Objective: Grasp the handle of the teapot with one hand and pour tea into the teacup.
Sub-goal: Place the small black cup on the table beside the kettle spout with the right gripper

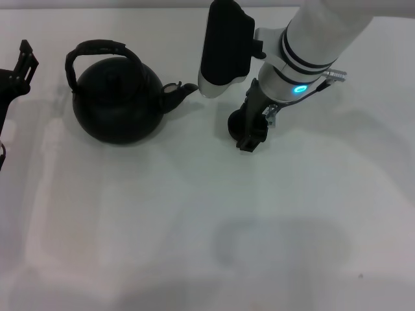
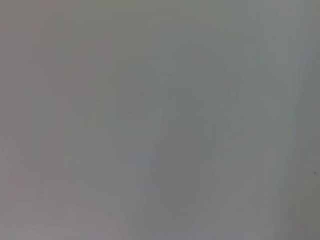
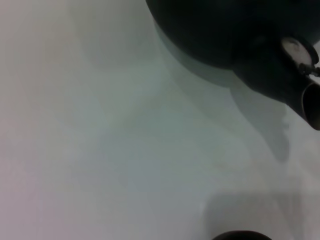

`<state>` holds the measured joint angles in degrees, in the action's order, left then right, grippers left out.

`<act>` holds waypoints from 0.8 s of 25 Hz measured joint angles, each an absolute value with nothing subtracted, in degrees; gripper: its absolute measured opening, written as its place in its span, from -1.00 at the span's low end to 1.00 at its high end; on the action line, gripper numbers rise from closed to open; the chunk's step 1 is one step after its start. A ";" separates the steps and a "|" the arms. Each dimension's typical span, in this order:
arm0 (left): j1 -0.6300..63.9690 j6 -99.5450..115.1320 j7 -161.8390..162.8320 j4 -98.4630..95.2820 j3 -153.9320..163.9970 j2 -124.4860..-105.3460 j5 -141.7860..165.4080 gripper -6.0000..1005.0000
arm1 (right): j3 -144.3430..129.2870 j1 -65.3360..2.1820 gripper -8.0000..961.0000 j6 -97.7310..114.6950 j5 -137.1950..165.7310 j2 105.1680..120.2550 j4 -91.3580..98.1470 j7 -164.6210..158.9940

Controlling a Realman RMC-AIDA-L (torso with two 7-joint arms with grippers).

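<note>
White table (image 1: pixel 194 227), teacup (image 1: pixel 237 123) under right jaws (image 1: pixel 254 133)

White, matte worktop (image 1: pixel 194 227) filling the head view, bare apart from two dark objects at its far side. Teapot (image 1: pixel 117 97): large, round, matte black, standing upright at far left, arched handle overhead, short spout pointing right. Teacup (image 1: pixel 240 123): small, dark, resting on the worktop to the right of the spout, apart from it and largely hidden behind the right arm. Soft grey shadows lie on the near centre of the surface. In the right wrist view the teapot's (image 3: pixel 225 30) dark body sits on the same pale surface (image 3: pixel 100 150).
</note>
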<state>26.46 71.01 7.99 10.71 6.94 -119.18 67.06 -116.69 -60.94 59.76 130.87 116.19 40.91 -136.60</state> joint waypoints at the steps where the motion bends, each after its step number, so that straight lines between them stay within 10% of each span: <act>1: 26.46 71.01 7.99 10.71 6.94 -119.18 67.06 0.62 | -116.71 -60.89 0.58 59.77 130.87 116.19 40.93 -136.59; 20: 26.08 71.05 8.09 10.73 7.06 -119.27 67.16 0.63 | -118.21 -59.97 0.60 59.21 128.94 116.19 41.50 -136.76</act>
